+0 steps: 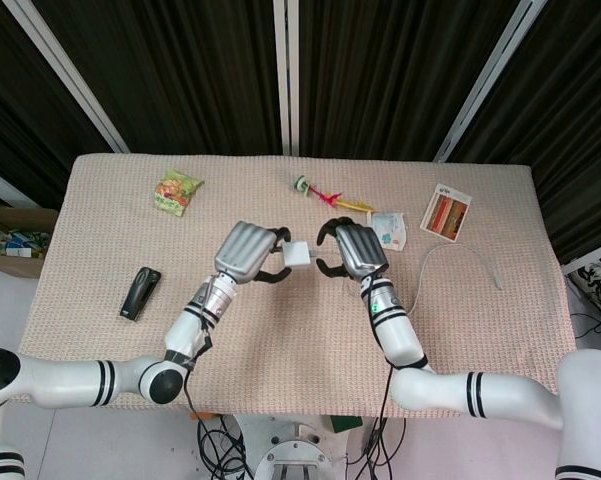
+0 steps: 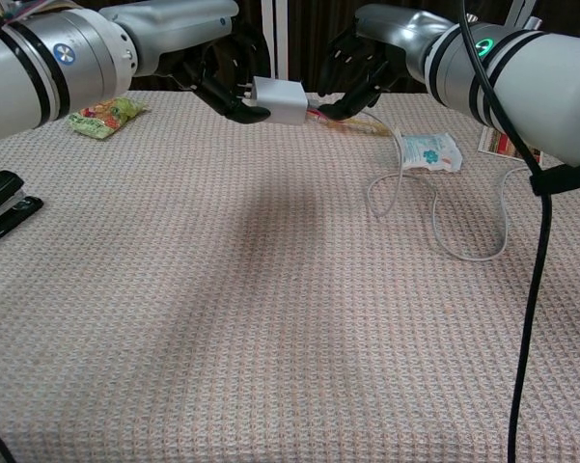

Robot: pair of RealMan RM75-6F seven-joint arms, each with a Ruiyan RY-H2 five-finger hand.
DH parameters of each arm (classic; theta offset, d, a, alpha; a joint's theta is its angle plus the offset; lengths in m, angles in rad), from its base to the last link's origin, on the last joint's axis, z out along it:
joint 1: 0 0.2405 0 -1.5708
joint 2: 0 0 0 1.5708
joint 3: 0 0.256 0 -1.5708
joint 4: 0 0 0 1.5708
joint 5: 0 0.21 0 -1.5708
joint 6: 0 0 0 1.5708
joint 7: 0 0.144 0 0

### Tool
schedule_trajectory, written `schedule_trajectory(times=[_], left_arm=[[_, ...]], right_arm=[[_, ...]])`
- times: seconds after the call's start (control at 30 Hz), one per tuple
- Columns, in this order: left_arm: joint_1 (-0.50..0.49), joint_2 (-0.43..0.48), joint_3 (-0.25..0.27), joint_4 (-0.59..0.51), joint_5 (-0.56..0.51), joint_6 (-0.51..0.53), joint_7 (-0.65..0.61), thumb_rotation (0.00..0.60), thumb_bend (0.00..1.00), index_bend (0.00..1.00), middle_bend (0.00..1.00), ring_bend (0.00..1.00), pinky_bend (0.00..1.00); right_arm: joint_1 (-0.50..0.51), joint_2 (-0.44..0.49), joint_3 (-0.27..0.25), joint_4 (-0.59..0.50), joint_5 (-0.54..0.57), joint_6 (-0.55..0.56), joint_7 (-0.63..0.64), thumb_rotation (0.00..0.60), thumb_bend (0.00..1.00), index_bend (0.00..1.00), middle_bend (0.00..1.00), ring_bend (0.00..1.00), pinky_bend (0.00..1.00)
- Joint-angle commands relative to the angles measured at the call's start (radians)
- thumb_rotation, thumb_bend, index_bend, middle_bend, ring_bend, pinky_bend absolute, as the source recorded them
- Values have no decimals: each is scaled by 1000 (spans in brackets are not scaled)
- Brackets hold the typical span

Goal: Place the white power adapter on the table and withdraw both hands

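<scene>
Left hand (image 1: pixel 245 252) (image 2: pixel 227 72): fingers clamped on adapter (image 1: pixel 298 254) (image 2: pixel 278 97), block held aloft above counter (image 1: pixel 280 320) (image 2: pixel 270 309) centre, its shadow below. Right hand (image 1: pixel 348 250) (image 2: pixel 352 72) at 3 o'clock of adapter, just beside; fingers curled, apart, holding nothing; contact with adapter cannot tell. Cable (image 2: pixel 444 217) lies at 4 o'clock, on counter. Step in hand, judged: placing not yet begun. Next move calls for bringing right hand's fingers to cable plug at adapter, still held aloft.

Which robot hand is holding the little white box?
The left hand holds the adapter in its fingers. The right hand is close beside it, fingers curled, but holds nothing.
</scene>
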Motion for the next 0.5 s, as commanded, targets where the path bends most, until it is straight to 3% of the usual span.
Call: schedule_trajectory(times=[0.03,0.5], left_arm=[[0,1,-1,-2,3,0,-4,445,498,583,560,835,994],[2,6,2,-8,12,2,-14,447,498,583,560,835,993]], right_arm=[[7,-6,2,3,3,0,-3,600,327,528,347,204,409],[18,-13,1,-1,10,2,5,600,401,589,369,209,409]])
